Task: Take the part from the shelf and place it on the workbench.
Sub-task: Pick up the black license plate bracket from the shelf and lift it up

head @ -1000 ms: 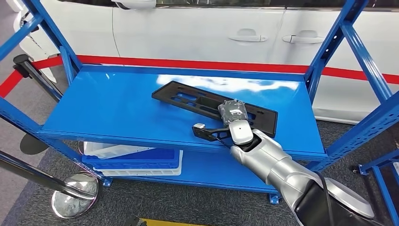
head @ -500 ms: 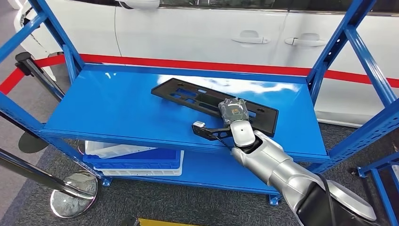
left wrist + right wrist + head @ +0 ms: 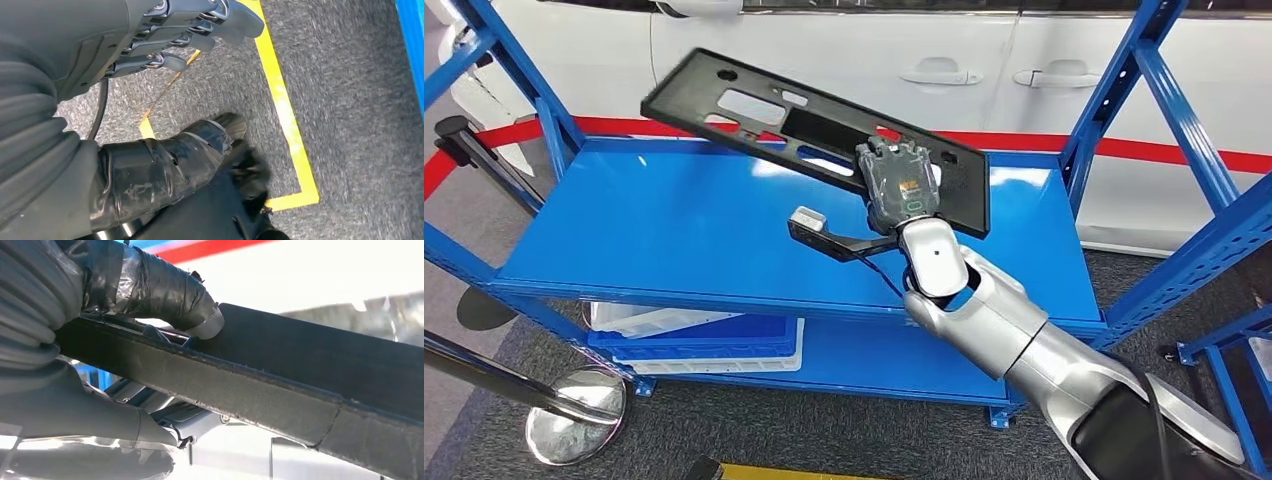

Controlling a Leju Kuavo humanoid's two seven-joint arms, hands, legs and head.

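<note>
The part is a long flat black plastic plate with several cut-outs. My right hand grips it near its right end and holds it tilted in the air above the blue shelf. In the right wrist view the part's edge runs across the picture with the taped thumb pressed on top of it. My left hand hangs by my side over the floor, fingers loosely extended and holding nothing.
Blue uprights frame the shelf at both sides. A white car stands behind it. Stacked white and blue trays lie on the lower level. A chrome stanchion base stands on the grey carpet at lower left; yellow tape marks the floor.
The part was lying flat on the shelf under my right hand; now the hand has lifted it clear of the shelf, tilted, with its left end highest.
</note>
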